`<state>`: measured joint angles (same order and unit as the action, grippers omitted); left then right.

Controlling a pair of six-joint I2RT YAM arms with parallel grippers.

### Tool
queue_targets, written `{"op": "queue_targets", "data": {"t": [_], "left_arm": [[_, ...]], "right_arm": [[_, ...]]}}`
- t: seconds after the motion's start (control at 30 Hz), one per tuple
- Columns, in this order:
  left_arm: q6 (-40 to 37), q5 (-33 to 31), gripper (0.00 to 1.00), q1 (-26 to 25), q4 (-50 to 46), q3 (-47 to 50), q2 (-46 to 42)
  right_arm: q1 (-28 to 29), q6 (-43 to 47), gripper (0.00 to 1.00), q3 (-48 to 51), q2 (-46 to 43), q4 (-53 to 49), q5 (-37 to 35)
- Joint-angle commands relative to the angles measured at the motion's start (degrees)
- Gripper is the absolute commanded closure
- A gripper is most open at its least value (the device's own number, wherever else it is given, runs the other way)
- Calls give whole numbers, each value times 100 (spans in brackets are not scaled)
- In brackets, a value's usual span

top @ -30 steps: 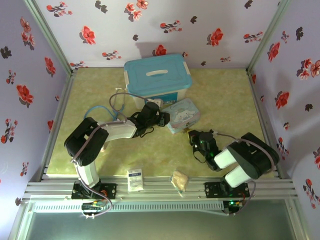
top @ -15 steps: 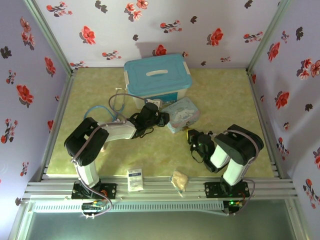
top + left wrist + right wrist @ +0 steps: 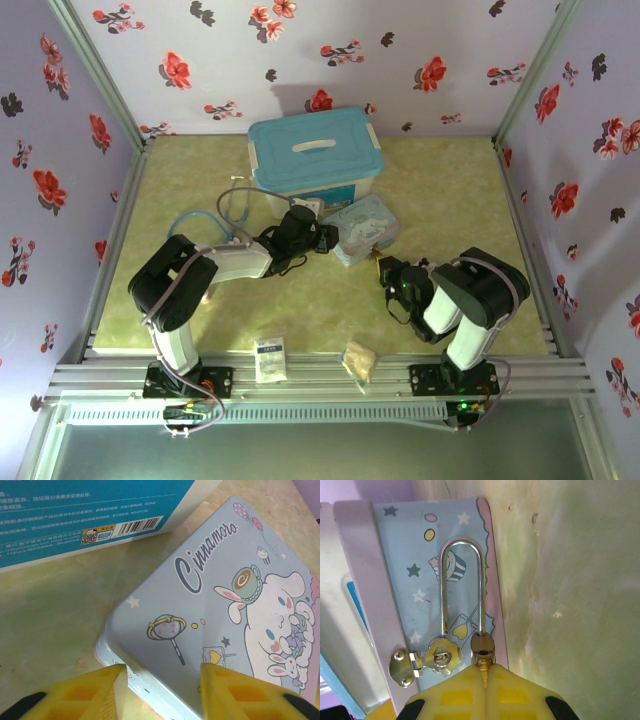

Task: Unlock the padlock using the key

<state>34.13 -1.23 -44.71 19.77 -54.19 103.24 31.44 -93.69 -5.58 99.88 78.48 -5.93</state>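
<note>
The small brass padlock (image 3: pixel 483 647) hangs at the front of the blue cartoon tin (image 3: pixel 420 555). Its silver shackle (image 3: pixel 462 542) rises in a loop, one leg in the lock body, the other down at the gold hasp (image 3: pixel 427 660). My right gripper (image 3: pixel 484 672) is shut on the lock's brass key. The key sticks out of the lock's lower end. From above, my right gripper (image 3: pixel 388 268) sits at the tin's (image 3: pixel 365 228) near-right corner. My left gripper (image 3: pixel 325 238) is at the tin's left side. It is open (image 3: pixel 162 680), its yellow fingers straddling the tin's (image 3: pixel 225 590) near edge.
A teal storage box (image 3: pixel 315 150) stands just behind the tin and close to my left gripper. A white packet (image 3: pixel 269 358) and a tan snack packet (image 3: pixel 359 360) lie on the front rail. A loose cable (image 3: pixel 235 200) loops beside the left arm. Flowered walls close in three sides.
The right arm's elbow has swung in from the right and stands more upright. Its gripper stays at the tin's corner. The left arm has not moved.
</note>
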Motion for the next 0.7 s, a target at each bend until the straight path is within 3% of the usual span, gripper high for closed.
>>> {"op": "queue_targets", "data": {"t": [0.0,0.2,0.4,0.5,0.57,0.6,0.67], "left_arm": [[-48,-145,59,102,-963,252,276],[-79,-133,55,112,-1108,23,223],[-122,-129,46,111,-1357,-277,145],[-165,-401,25,-3,-1525,-311,-91],[-241,-597,16,-133,-1683,-336,-250],[-323,-809,4,-257,-1744,-337,-337],[-412,-1223,0,-520,-1797,-306,-472]], "right_arm": [[-169,450,98,-117,-86,-73,525],[-349,1155,98,-197,-351,-1554,1296],[-439,1299,98,49,-266,-1817,1440],[-564,1421,98,108,-198,-1976,1616],[-704,1540,98,143,-233,-2171,1773],[-790,1665,97,108,-290,-2423,1864],[-925,2037,98,-20,-515,-3109,2021]]}}
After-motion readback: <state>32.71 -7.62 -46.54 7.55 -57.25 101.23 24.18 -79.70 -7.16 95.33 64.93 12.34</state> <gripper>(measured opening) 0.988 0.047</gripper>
